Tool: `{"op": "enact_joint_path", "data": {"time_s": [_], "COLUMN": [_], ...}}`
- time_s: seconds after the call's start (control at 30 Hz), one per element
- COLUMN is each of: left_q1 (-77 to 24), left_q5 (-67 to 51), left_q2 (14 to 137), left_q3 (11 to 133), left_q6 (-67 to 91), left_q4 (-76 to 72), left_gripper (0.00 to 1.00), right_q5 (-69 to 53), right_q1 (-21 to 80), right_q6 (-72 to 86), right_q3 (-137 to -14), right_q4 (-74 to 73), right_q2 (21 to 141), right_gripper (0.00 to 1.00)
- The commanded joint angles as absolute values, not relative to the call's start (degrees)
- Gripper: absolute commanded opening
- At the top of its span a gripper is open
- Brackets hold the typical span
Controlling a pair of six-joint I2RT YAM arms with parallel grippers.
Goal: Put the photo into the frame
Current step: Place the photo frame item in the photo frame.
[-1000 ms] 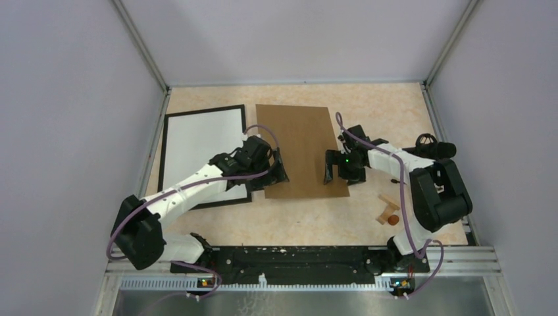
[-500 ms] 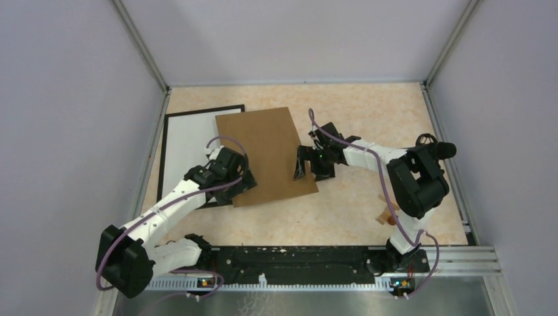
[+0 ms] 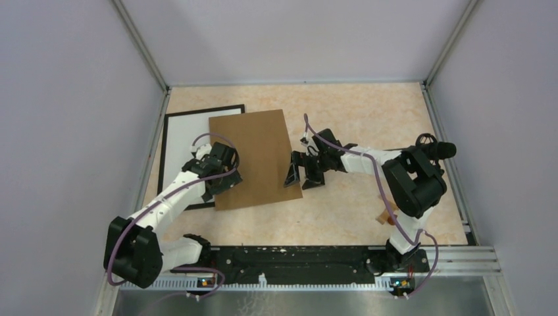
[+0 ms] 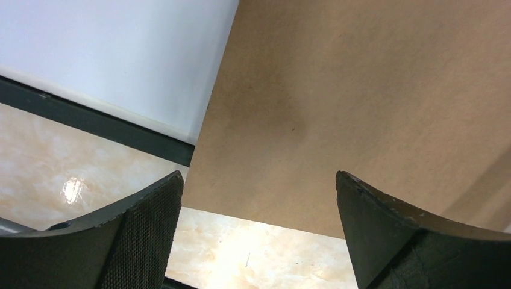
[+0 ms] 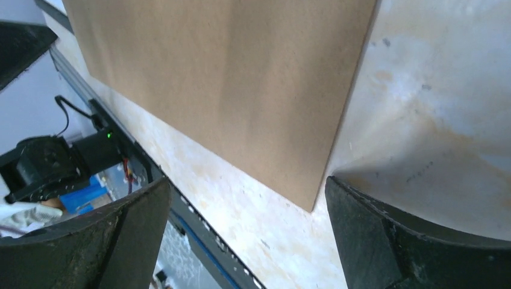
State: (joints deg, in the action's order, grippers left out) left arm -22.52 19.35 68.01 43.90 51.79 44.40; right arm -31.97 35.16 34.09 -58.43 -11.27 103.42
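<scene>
The frame (image 3: 163, 155), thin black border round a white inside, lies flat at the table's left; its border (image 4: 102, 123) also crosses the left wrist view. A plain brown board (image 3: 256, 155) lies tilted over the frame's right part. No printed face of the photo shows in any view. My left gripper (image 3: 222, 184) is open at the board's (image 4: 361, 90) near left corner, its jaws wide apart above board and table. My right gripper (image 3: 301, 180) is open at the board's (image 5: 229, 78) near right corner, one finger (image 5: 385, 241) just beside that corner. Neither holds anything.
Small wooden pieces (image 3: 383, 214) lie at the right, partly behind the right arm. Grey walls close in the table on three sides. A black rail (image 3: 296, 260) with the arm bases runs along the near edge.
The brown board has slid left and turned slightly, now covering the frame's right part. Both arms moved left with it, jaws staying wide.
</scene>
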Motion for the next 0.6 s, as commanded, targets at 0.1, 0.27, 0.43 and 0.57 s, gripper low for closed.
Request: {"op": "enact_joint_path", "data": {"time_s": [0.1,0.27,0.43,0.57], "left_q1": [-22.27,-20.85,-16.65,-13.17], "left_q5": [12.9,9.11,8.58,8.54], "left_q2": [65.41,68.65,72.13,72.67], "left_q3": [49.95,46.42,41.69,37.26], "left_q6": [47.15,48.17,48.35,48.06], "left_q4": [42.1,33.43,28.68,25.78], "left_gripper": [0.99,0.99,0.98,0.98], "right_q5": [-32.98,-34.48,-35.87,-36.82], "right_q1": [29.23,28.21,27.75,26.53], "right_q6": [27.61,28.0,29.69,30.94], "right_q3": [-56.51,-57.36,-57.89,-58.68], "right_q4": [-16.89,-13.29,-7.78,-4.98], "right_q2": [103.17,106.08,109.03,110.22], "right_gripper": [0.99,0.99,0.99,0.98]}}
